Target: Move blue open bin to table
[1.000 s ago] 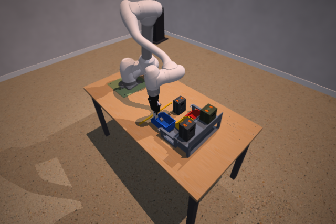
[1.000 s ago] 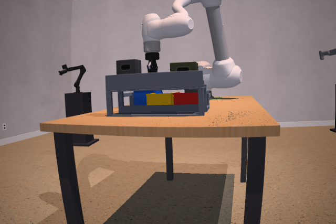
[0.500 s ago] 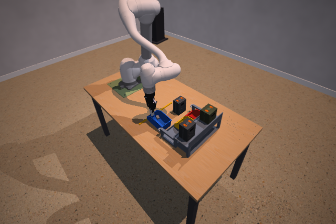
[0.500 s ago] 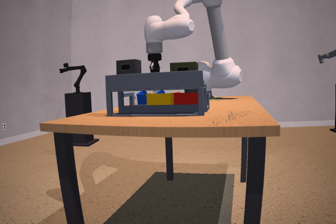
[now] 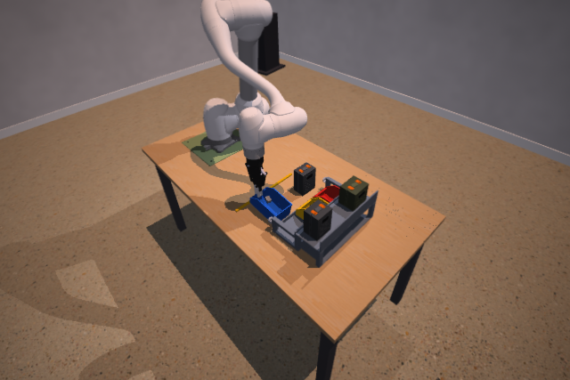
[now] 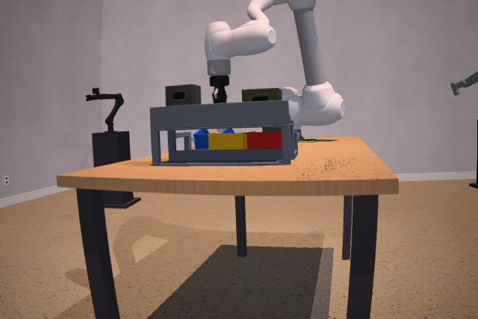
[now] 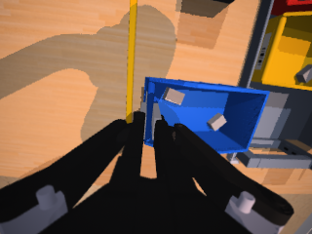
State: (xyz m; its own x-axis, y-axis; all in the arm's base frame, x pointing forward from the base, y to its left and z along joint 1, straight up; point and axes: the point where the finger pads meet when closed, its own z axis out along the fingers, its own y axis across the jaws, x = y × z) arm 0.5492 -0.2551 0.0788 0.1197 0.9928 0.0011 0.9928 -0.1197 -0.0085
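Blue bin [image 5: 280, 211] [image 6: 201, 140] [image 7: 195, 109] pinched at one end wall by the jaws of the gripper [image 5: 258, 193] [image 6: 219, 129] [image 7: 149, 110].
In the wrist view it lies right of centre, opening up, its long axis running left to right; the held end points left, the far end right, towards the grey shelf [image 5: 347, 230] [image 6: 219, 114] [image 7: 255, 44]. Pale parts [image 7: 216, 122] lie inside. Whether its base touches the surface [image 5: 386, 246] [image 6: 231, 186] [image 7: 63, 51], I cannot tell. Yellow bin [image 5: 305, 207] [image 6: 228, 140] [image 7: 288, 54] and red bin [image 5: 328, 193] [image 6: 264, 140] [image 7: 292, 6] sit upper right.
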